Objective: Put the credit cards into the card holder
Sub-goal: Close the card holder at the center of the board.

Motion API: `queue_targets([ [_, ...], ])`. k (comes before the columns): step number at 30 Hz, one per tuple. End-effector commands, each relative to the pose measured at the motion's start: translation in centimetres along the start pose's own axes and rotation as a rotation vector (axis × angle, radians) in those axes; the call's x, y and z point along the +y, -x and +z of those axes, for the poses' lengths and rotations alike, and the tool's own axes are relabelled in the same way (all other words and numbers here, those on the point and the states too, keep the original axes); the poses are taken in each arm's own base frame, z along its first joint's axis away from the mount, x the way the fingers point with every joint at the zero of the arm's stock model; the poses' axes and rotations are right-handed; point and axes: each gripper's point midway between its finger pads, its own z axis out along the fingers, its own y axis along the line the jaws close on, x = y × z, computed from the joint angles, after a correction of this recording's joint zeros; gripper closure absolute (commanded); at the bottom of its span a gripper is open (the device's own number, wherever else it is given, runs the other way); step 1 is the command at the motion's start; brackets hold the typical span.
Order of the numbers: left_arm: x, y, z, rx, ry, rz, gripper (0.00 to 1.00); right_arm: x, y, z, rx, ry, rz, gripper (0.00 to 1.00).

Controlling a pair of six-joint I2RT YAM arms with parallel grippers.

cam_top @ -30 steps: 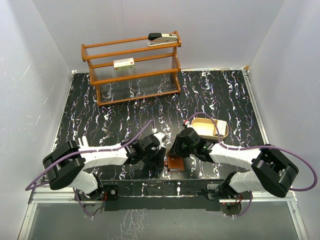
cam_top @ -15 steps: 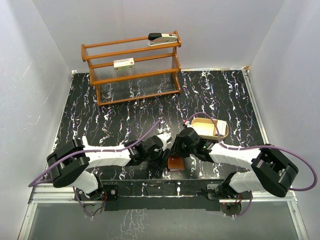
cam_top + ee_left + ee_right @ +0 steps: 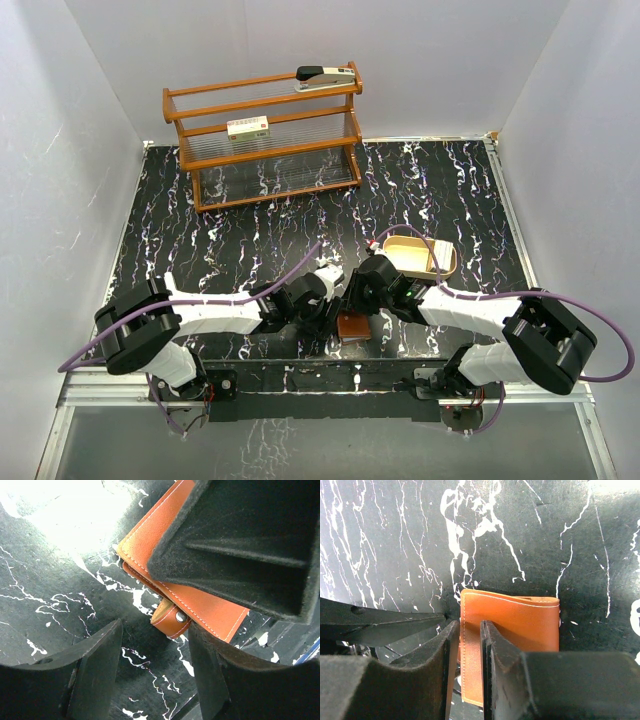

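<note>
From above, your left hand (image 3: pixel 330 312) has slid rightward along the counter (image 3: pixel 250 240) over the last second. It now sits just beside the right hand (image 3: pixel 352 305), the two almost nose to nose over the card holder (image 3: pixel 351 328). The holder lies low and centre in the frame, near the arm bases, and has not shifted. The credit cards appear to be the white stack in the right end of the tray in this view, but are not in either wrist view. In the left wrist view, the left hand's fingers (image 3: pixel 95 670) stand apart with nothing between them. The snap tab (image 3: pixel 172 622) hangs off the holder's lower edge just beyond that gap, in the middle of the frame. The card holder (image 3: pixel 145 535) fills the upper middle and appears folded shut, with the right hand's felt-faced finger (image 3: pixel 240 545) lying over it at upper right. In the right wrist view, the jaws of the right hand (image 3: pixel 469 627) are drawn nearly together with the left edge of the card holder (image 3: pixel 520 625) running between them. I judge it clamped on that edge, steadying the holder. The dark wedge at the left edge is most likely your left hand's finger (image 3: pixel 380 625). The approach looks done, and the left hand seems lined up on the tab. No card can go in until the holder is opened, so the task is at an early stage.
</note>
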Motion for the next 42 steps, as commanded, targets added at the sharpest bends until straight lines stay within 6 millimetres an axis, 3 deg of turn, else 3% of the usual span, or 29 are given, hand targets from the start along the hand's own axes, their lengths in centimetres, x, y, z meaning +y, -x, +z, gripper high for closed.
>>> queue_targets([
  [1, 2.7, -4.1, 0.3, 0.132, 0.096, 0.046, 0.46, -2.3, -0.5, -0.1, 0.016, -0.106, -0.013, 0.77],
  [5, 3.2, -4.1, -0.1, 0.153, 0.118, 0.091, 0.49, -2.2, -0.4, -0.1, 0.014, -0.112, -0.021, 0.77],
  [14, 3.0, -3.9, 0.2, 0.163, 0.126, 0.126, 0.48, -2.7, -0.6, -0.2, 0.017, -0.123, -0.017, 0.77],
  [20, 4.4, -4.3, -0.1, 0.155, 0.206, 0.080, 0.69, -3.6, -0.2, -0.6, -0.008, -0.168, -0.037, 0.77],
  [28, 4.4, -4.5, -0.4, 0.122, 0.228, -0.049, 0.81, -4.4, -0.8, -0.7, 0.005, -0.186, -0.065, 0.78],
  [37, 2.4, -4.3, -0.3, 0.131, 0.156, -0.259, 0.79, -3.8, -1.0, -0.5, 0.017, -0.208, -0.100, 0.85],
  [42, 2.0, -3.1, -1.4, 0.128, 0.135, -0.368, 0.78, -4.0, -1.4, -0.3, 0.032, -0.257, -0.130, 0.86],
])
